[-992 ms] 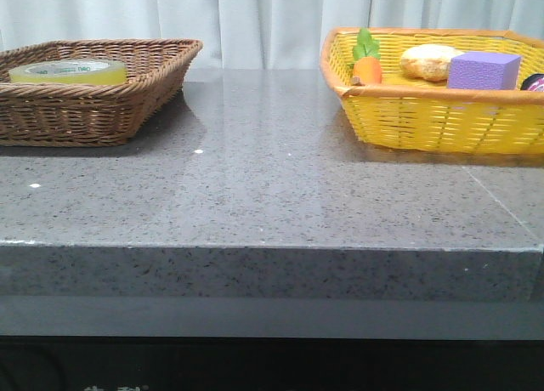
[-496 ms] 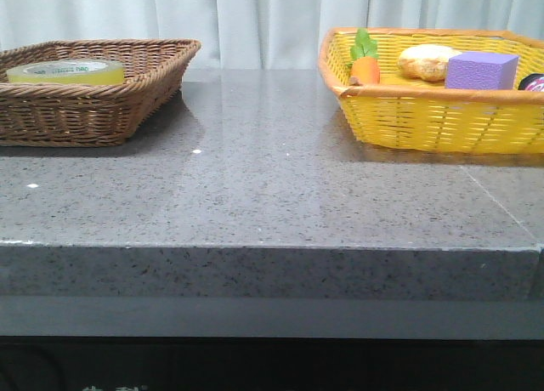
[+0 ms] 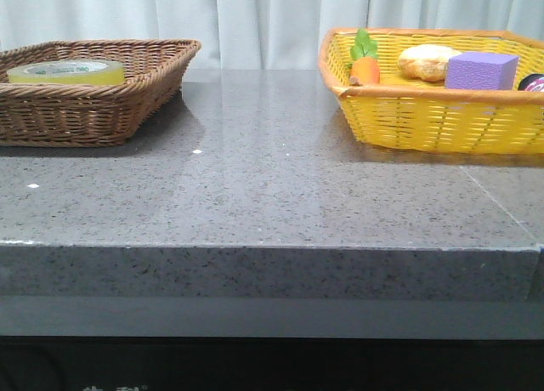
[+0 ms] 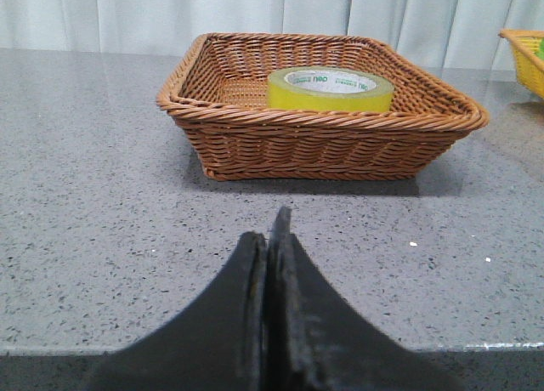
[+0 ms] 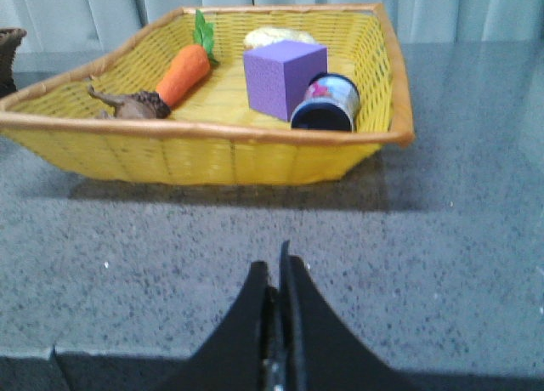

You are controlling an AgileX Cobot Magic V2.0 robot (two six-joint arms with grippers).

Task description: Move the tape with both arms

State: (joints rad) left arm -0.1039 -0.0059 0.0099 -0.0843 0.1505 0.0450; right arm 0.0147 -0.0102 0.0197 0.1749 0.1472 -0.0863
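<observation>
While both grippers hold back at the near edge of the grey stone table [image 3: 272,195], the tape [image 3: 65,71] lies flat inside the brown wicker basket [image 3: 93,110] at the far left. Its hollow core faces straight up, so the roll's axis stands vertical and its broad round face is level with the basket floor; green lettering shows on the white inner ring. In the left wrist view the tape [image 4: 331,88] sits toward the right half of the brown wicker basket [image 4: 323,136], its top rising a little above the rim.

The left gripper [image 4: 270,238] has its two dark fingers pressed together with nothing between them, tips pointing toward the basket and well apart from it. The right gripper [image 5: 278,276] is likewise closed on nothing, its fingers meeting in a thin seam, aimed at the yellow basket [image 5: 204,153] on the far right.

That yellow basket [image 3: 442,119] holds a toy carrot [image 3: 366,68] with green leaves at its left end, a pale bread-like piece [image 3: 429,61] behind, and a purple block [image 3: 482,70] to the right. From the right wrist, a small can [image 5: 327,104] lies on its side just beside the purple block [image 5: 283,78], and a brown knobbly item [image 5: 132,106] rests near the toy carrot [image 5: 183,75].
</observation>
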